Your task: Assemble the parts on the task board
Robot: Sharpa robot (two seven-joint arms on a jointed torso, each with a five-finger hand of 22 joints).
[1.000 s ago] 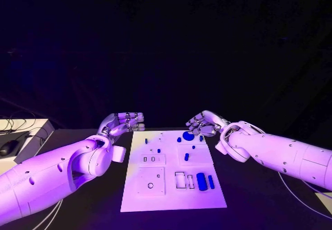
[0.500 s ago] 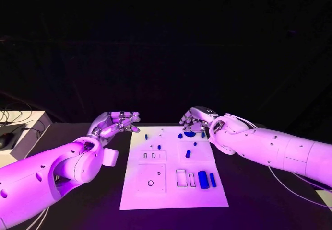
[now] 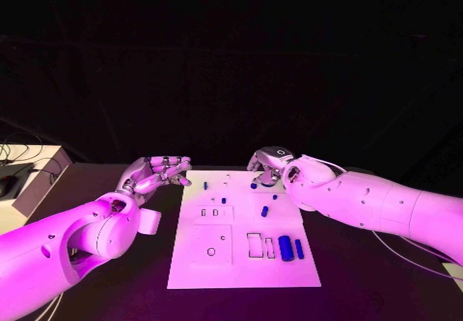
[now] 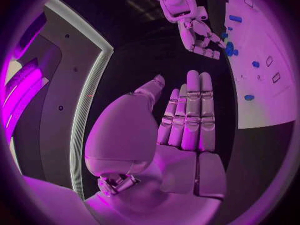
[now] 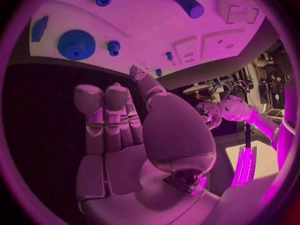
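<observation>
The white task board [image 3: 207, 271] lies in the middle of the black table. Small blue parts sit on it: a thick cylinder [image 3: 286, 245] and a thin bar [image 3: 298, 249] near the right edge, and short pegs [image 3: 264, 211] [image 3: 224, 200] further back. My right hand [image 3: 268, 164] hovers over the board's far edge, fingers apart and holding nothing. Just beyond its fingertips [image 5: 94, 97] lie a blue gear [image 5: 76, 44] and a smaller gear [image 5: 114, 46]. My left hand [image 3: 154, 170] is beside the board's far left corner, its fingers [image 4: 194, 110] extended and empty.
Rectangular recesses [image 3: 253, 245] and a square plate with a hole [image 3: 211, 253] mark the board's near half. A pale stand with cables [image 3: 19, 180] sits at the table's left edge. Bare black table surrounds the board.
The head camera has shifted. My right hand has drifted slightly inward over the board's far edge. My left hand has edged a little away from the board. Neither has taken hold of anything.
</observation>
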